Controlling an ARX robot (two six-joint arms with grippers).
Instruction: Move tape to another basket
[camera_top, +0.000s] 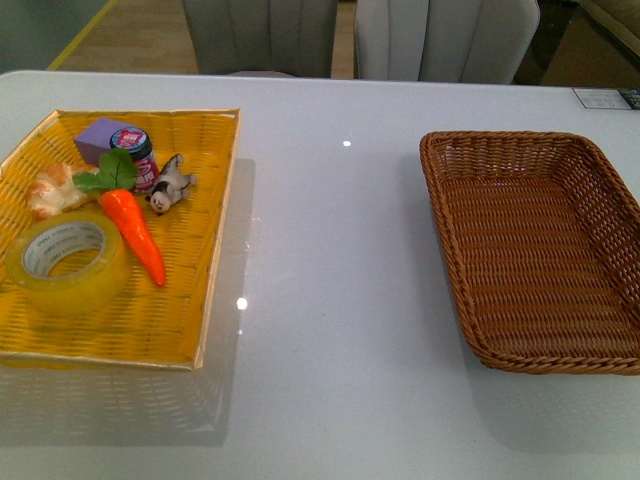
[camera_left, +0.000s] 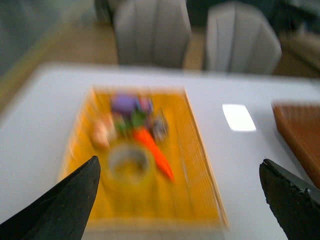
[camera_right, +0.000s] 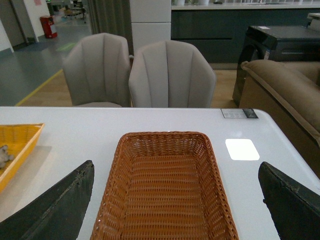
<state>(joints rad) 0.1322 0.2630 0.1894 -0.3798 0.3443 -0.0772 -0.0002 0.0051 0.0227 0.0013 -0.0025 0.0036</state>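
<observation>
The tape (camera_top: 65, 262), a wide yellow translucent roll with a white printed core, lies flat in the near left part of the yellow woven tray (camera_top: 200, 300). It shows blurred in the left wrist view (camera_left: 130, 164). The brown wicker basket (camera_top: 452, 250) stands empty on the right of the table; it also fills the right wrist view (camera_right: 107, 200). My left gripper (camera_left: 182, 200) is open, above and short of the tray. My right gripper (camera_right: 175, 205) is open, above the near end of the basket. Neither arm shows in the front view.
In the tray beside the tape lie a toy carrot (camera_top: 135, 232), a purple block (camera_top: 105, 138), a small jar (camera_top: 136, 156), a panda figure (camera_top: 170, 186) and a pale toy (camera_top: 55, 192). Two grey chairs (camera_right: 167, 75) stand behind the white table (camera_top: 340, 250).
</observation>
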